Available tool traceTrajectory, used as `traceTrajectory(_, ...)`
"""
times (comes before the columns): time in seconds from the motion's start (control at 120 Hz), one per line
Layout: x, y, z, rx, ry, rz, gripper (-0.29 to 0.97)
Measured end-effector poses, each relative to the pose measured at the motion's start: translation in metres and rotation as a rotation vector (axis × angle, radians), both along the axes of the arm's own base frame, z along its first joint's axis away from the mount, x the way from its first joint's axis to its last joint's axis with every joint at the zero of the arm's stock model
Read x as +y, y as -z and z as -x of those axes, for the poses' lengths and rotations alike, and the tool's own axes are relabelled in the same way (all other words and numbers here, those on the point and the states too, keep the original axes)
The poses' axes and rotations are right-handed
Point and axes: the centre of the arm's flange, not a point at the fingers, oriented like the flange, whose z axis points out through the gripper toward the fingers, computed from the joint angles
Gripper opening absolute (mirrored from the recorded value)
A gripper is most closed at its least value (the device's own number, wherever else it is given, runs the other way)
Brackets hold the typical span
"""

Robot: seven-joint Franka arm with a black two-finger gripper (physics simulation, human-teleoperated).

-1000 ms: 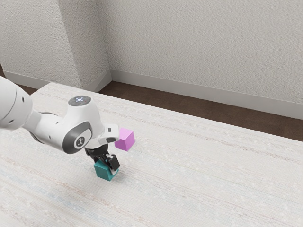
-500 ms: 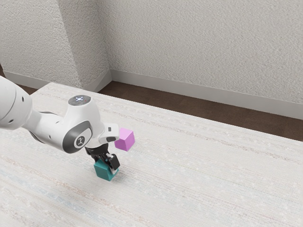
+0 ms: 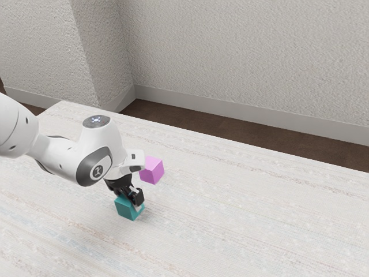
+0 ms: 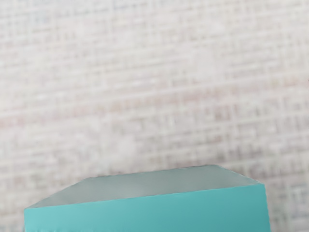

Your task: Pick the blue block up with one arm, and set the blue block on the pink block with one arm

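The blue block (image 3: 127,210), teal in colour, rests on the pale table. My gripper (image 3: 130,199) comes straight down onto its top, and both black fingers press the block's upper part from two sides, so it is shut on the block. In the wrist view the blue block (image 4: 149,205) lies just under my hand, with table surface beyond it. The pink block (image 3: 153,170) stands on the table a short way behind the blue one, toward the exterior view's right, apart from the gripper.
The table (image 3: 253,219) stretches wide toward the exterior view's right and front. Its far edge (image 3: 242,141) runs in front of a dark floor and a textured wall. My white arm (image 3: 69,156) reaches in from the exterior view's left.
The fingers have drawn in against the blue block's sides. The block and the arm stay where they were.
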Motion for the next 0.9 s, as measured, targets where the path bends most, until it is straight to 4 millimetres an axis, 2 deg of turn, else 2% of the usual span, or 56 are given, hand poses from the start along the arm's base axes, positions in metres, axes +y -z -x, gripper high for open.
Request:
traceTrajectory(0.192,-0.001,-0.001,0.0,-0.003,-0.002,-0.003,0.35)
traceTrajectory(0.367,0.0,-0.008,-0.001,-0.017,-0.008,-0.004,0.35)
traceTrajectory(0.508,-0.001,-0.023,-0.002,-0.042,-0.012,-0.004,0.35)
traceTrajectory(0.575,0.0,-0.037,-0.004,-0.048,-0.02,0.0,0.35)
traceTrajectory(0.642,0.0,-0.051,-0.011,-0.044,-0.036,0.009,0.35)
traceTrajectory(0.783,0.003,-0.088,-0.049,-0.042,-0.067,0.027,0.35)
traceTrajectory(0.9,0.011,-0.097,-0.077,-0.007,-0.09,0.033,0.35)
